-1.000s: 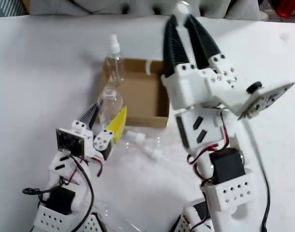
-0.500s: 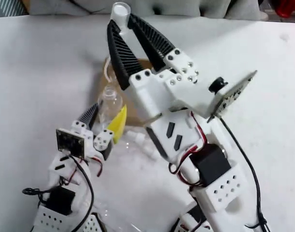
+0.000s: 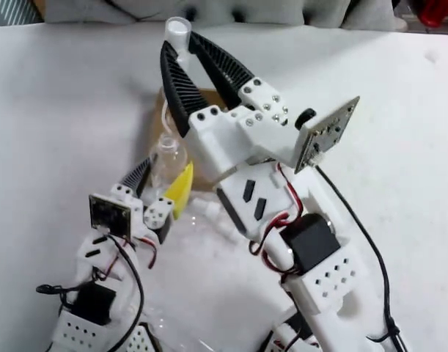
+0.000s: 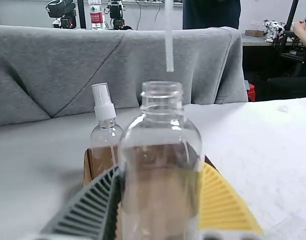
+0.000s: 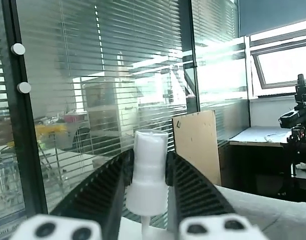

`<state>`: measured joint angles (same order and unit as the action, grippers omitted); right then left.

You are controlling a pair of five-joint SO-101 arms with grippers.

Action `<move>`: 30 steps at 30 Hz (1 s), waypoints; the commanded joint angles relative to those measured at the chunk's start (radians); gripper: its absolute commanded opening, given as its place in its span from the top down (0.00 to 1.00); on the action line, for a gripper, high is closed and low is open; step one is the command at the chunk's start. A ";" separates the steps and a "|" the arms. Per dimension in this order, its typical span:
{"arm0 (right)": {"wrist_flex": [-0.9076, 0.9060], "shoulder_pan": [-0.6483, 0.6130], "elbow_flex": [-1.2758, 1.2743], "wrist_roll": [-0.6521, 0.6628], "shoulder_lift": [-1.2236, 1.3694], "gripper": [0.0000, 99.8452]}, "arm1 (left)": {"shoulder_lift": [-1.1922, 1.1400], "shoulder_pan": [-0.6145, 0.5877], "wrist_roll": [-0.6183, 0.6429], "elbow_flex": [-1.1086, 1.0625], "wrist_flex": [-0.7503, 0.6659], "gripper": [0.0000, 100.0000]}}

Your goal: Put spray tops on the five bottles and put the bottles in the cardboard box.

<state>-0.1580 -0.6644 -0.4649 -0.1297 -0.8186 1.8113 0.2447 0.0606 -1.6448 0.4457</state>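
The cardboard box (image 4: 95, 162) sits on the white table (image 3: 62, 95), and one capped bottle (image 4: 105, 131) stands upright in it, spray head on. Just in front of the box, the left gripper (image 3: 165, 174) has an open bottle (image 4: 160, 165) pinched upright between its grey finger and its yellow one, neck bare. Up above, the right gripper (image 3: 181, 45) is clamped narrow around a white spray top (image 5: 147, 172), black fingers pressing on either side of it. The top's thin tube (image 4: 169, 40) hangs straight down over the open bottle's neck, its end above the rim and not touching it. A loose spray top (image 3: 206, 209) lies on the table near the box, between the two arms.
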 commanded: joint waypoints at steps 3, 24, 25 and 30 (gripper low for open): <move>0.002 0.016 -0.035 0.014 -0.005 0.98 | 0.021 0.012 0.009 0.018 -0.017 0.98; -0.002 0.010 -0.235 0.017 -0.005 0.98 | 0.021 0.010 0.008 0.017 -0.017 0.98; -0.004 0.010 -0.241 0.017 -0.005 0.98 | 0.021 0.010 0.008 0.017 -0.017 0.98; -0.025 0.008 -0.252 0.017 -0.005 0.98 | 0.021 0.010 0.008 0.017 -0.017 0.98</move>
<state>-0.1596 -0.6582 -0.7273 -0.1297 -0.8186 1.8128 0.2463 0.0606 -1.6448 0.4457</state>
